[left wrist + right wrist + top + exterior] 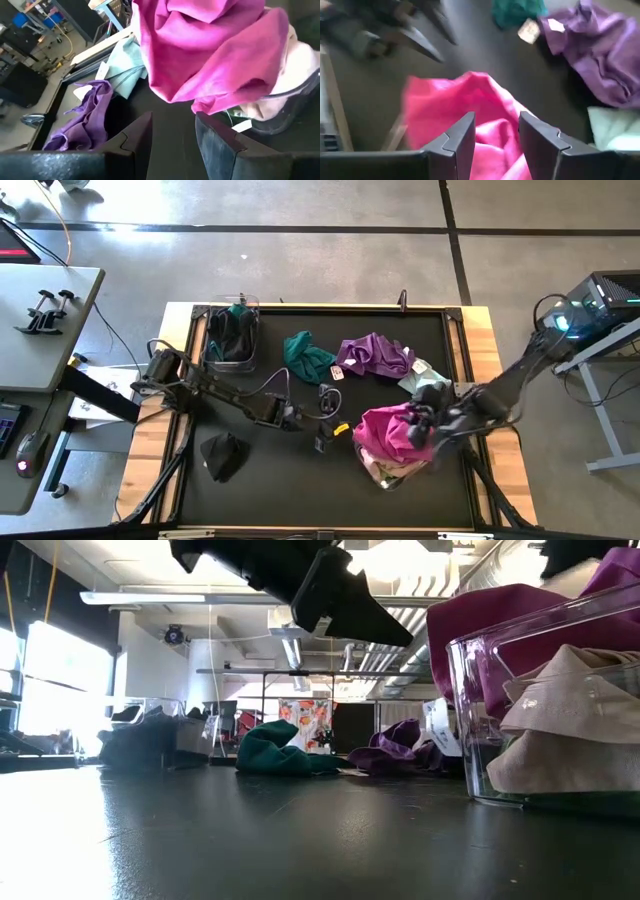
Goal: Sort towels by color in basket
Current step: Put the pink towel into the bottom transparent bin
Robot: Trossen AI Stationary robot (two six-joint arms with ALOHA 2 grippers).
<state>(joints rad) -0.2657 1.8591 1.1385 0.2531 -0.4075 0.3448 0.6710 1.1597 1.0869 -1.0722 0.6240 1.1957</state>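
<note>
A magenta towel lies heaped on pale pink and white towels in a clear basket at the table's near right. My right gripper is open and stands over the magenta towel. My left gripper, open and empty, hovers above the mat just left of that basket, pointing at the magenta towel. Loose on the mat lie a teal towel, a purple towel, a mint towel and a black towel. My right gripper comes at the magenta towel from above with the cloth showing between its open fingers. I cannot tell whether they touch it.
A second clear basket at the far left holds dark and teal towels. A small white tag lies between the teal and purple towels. The black mat is bare along the near edge between the black towel and the right basket.
</note>
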